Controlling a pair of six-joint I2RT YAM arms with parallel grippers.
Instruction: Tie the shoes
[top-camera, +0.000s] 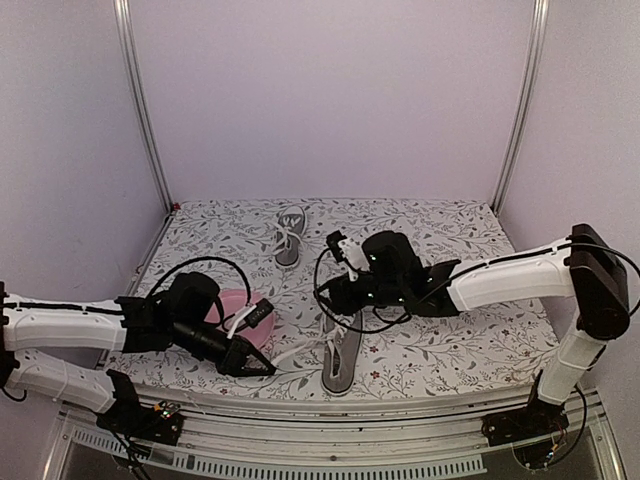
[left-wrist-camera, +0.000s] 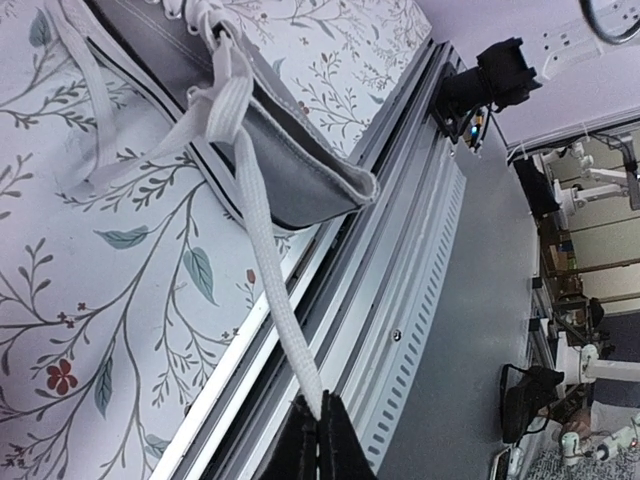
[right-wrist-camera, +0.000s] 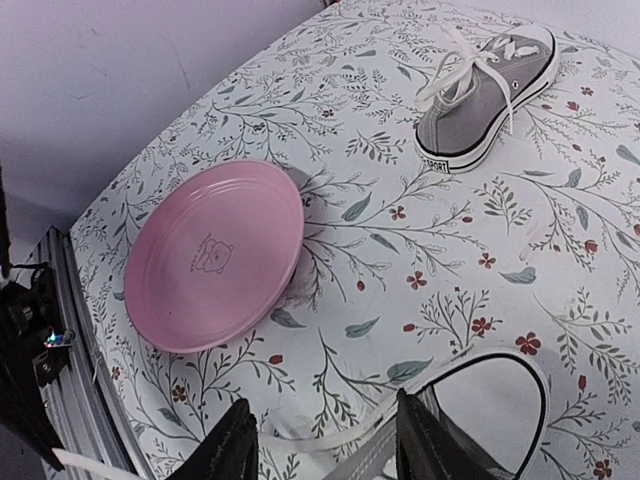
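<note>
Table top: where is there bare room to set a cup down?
Bare table lies right of the near shoe and left of the far shoe. Crowded: near-left, with pink plate, left tool and taut lace.

On your worktop (top-camera: 450, 330), the near shoe (top-camera: 340, 365) lies right of the plate (top-camera: 237, 299); the far shoe (top-camera: 289, 238) lies behind the plate, rightward.
</note>
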